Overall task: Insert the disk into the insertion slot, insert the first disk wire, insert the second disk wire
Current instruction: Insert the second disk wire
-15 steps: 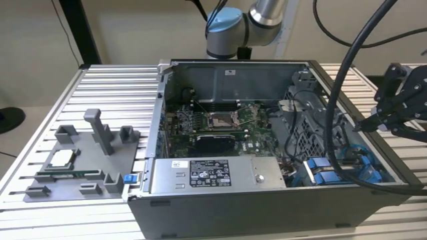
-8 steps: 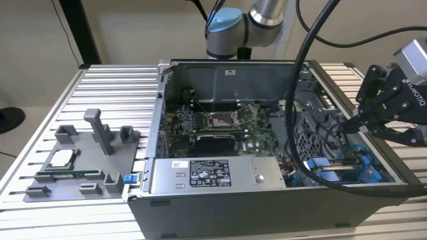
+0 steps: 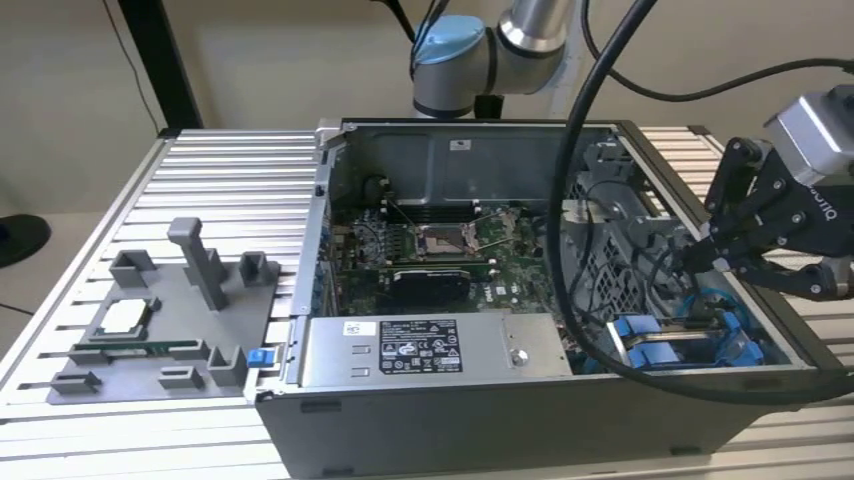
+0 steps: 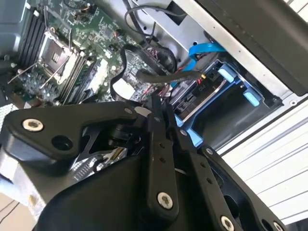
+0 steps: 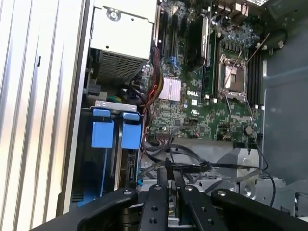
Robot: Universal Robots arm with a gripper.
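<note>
While my pincer (image 3: 690, 262) hung over the case (image 3: 400, 420) at the exterior view's right, fingers pressed together beside a black wire (image 5: 192, 167), the disk (image 3: 661, 350) sat lower right, inside the insertion slot (image 3: 603, 285).

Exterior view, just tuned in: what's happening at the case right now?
The arm's tool hangs over the open computer case, at the exterior view's right. Its fingers look shut on a black wire. The disk in its blue carrier already sits in the insertion slot.
</note>
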